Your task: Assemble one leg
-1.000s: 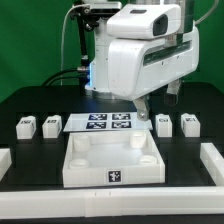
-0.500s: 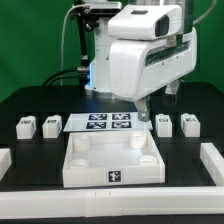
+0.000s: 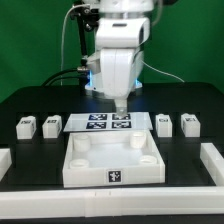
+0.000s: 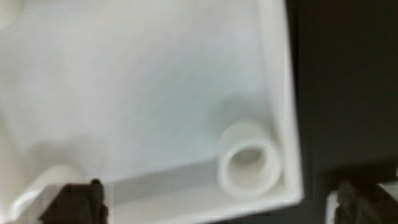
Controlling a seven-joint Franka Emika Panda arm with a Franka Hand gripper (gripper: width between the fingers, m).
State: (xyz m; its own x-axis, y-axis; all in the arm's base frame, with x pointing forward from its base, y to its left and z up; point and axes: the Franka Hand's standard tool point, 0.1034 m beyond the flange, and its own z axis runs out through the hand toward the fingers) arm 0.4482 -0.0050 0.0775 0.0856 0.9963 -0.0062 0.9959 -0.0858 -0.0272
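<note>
Four legs stand on the black table: two at the exterior view's left and two at its right. Each is a small white peg with a marker tag. The large white tray-like part lies in front of them, with round corner sockets. My gripper hangs over the tray's far edge, between the two pairs of legs and touching none. In the wrist view the gripper is open and empty, its dark fingertips wide apart above a tray corner socket.
The marker board lies flat behind the tray, under the arm. White rails lie at the table's left and right edges. Cables run behind the arm's base.
The arm has swung from the exterior view's right to its centre, and the wrist has turned. The gripper now hangs over the tray's far edge. The legs and tray have not moved.
</note>
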